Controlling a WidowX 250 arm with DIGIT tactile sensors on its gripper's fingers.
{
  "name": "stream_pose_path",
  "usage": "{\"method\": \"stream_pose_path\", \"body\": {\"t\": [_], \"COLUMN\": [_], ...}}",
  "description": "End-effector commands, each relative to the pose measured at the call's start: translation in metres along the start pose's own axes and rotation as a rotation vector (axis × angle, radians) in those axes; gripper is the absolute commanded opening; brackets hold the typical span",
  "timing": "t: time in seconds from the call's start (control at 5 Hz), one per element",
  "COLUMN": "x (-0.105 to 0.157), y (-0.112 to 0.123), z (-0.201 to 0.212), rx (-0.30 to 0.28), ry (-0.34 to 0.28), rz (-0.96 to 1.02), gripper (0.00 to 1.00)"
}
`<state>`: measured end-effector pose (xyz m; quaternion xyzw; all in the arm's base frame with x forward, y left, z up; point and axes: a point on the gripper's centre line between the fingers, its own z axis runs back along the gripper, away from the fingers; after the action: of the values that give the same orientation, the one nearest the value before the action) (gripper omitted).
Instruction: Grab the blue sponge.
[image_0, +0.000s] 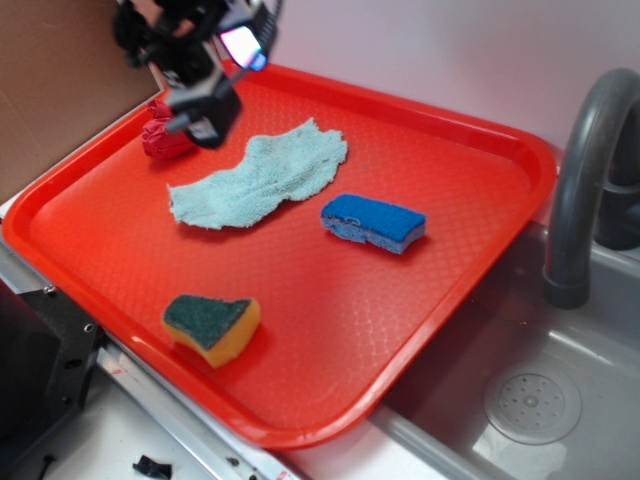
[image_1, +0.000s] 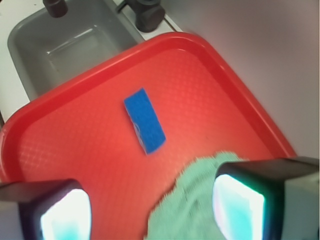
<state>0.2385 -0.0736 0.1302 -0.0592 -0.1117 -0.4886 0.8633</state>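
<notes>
The blue sponge (image_0: 373, 222) lies flat on the red tray (image_0: 440, 300), near the tray's middle and a little toward the sink side, clear of everything else. The pale teal cloth (image_0: 262, 175) is spread beside it, toward the tray's back corner, close but not touching. The yellow sponge with the dark green scrub top (image_0: 212, 327) sits well apart, near the tray's front rim. A crumpled red object (image_0: 163, 137) rests at the tray's back corner; what it is cannot be told.

The hand (image_0: 205, 110) hangs above that back corner of the tray, over the far end of the cloth and well apart from the blue sponge. In the wrist view its two pads (image_1: 65, 215) stand spread with nothing between them, so it is released and empty.

The step in hand looks like the approach. To do it well, the hand should travel across the tray above the cloth, high enough not to drag it, and stop centred over the blue sponge. In the wrist view the sponge lies at a slant to the pads, so turning the wrist until the pads face the sponge's long sides should give the narrower, surer span. Then descend straight, keeping the pads wide until they flank the sponge just above the tray floor, and close gently, since a sponge will likely compress.
</notes>
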Motion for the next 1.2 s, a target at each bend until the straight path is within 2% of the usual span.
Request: {"method": "stream_pose_path", "body": {"t": [0.0, 0.2, 0.6, 0.8, 1.0], "x": [0.025, 0.031, 0.033, 0.038, 0.041], "y": [-0.002, -0.003, -0.003, -0.008, -0.014], "z": [-0.027, -0.057, -0.093, -0.096, -0.101], "rx": [0.006, -0.04, -0.083, -0.056, -0.055], "ry": [-0.012, 0.031, 0.114, 0.143, 0.16], "rz": [-0.066, -0.103, -0.14, -0.153, -0.174], "gripper": [1.0, 1.0, 1.0, 1.0, 1.0]}}
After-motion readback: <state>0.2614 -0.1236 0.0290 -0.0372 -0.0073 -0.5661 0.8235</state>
